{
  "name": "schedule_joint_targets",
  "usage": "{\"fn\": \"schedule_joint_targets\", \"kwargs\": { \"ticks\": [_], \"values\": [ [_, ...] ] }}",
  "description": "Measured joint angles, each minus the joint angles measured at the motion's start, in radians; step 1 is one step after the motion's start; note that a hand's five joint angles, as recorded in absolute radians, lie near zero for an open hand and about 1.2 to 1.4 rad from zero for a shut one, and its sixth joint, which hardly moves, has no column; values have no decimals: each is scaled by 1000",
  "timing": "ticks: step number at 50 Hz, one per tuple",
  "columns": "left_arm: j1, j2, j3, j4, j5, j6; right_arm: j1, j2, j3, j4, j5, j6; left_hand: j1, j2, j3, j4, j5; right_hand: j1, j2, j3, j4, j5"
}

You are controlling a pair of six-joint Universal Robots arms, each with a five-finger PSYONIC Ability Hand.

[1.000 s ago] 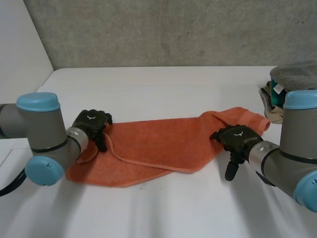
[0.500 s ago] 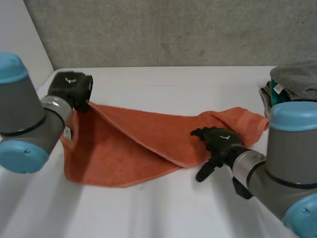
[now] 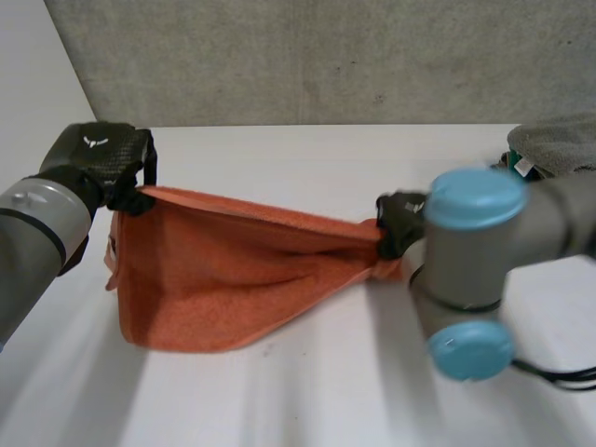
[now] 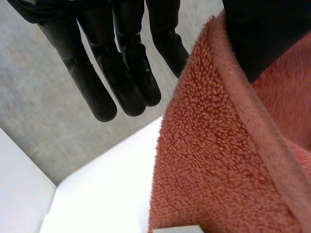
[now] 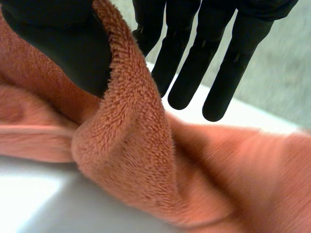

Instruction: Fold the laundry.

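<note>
An orange towel [image 3: 223, 270] hangs stretched between my two hands above the white table [image 3: 307, 158], its lower part resting on the table. My left hand [image 3: 93, 158] is raised at the towel's left end, pinching the top hem. In the left wrist view the towel [image 4: 209, 160] runs under the thumb [image 4: 262, 34] beside the straight fingers [image 4: 121, 63]. My right hand [image 3: 399, 219] grips the bunched right end. In the right wrist view the thumb [image 5: 58, 43] presses the towel [image 5: 131, 145] against the straight fingers [image 5: 184, 58].
A pile of other laundry [image 3: 549, 149] with a grey cloth on top lies at the table's far right, close behind my right arm. A grey wall runs behind the table. The table's left edge lies just past my left hand.
My left hand took the towel's left end and lifted it up and back. My right hand moved left, closed on the right end and raised it. The towel now hangs stretched.
</note>
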Motion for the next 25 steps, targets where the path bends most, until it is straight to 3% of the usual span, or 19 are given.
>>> {"fn": "schedule_joint_targets", "kwargs": {
  "ticks": [5, 11, 19, 25],
  "values": [
    [32, -39, -36, 2, 49, 20, -91, -127, -3, 95, -183, -275, 0, 0, 0, 0, 0, 0, 0, 0, 0, 0],
    [66, -177, -5, 85, 120, 73, -144, -141, -111, 218, -291, -481, 0, 4, 3, 0, 0, 0, 0, 2, 3, 0],
    [101, -326, 229, 393, 116, 85, -170, 17, -451, 160, -255, -526, 0, 5, 5, 1, 0, 0, 0, 5, 4, 0],
    [107, -326, 454, 656, 91, 0, -184, 91, -698, -146, -214, -554, 0, 5, 5, 1, 0, 0, 0, 6, 4, 18]
  ]
}}
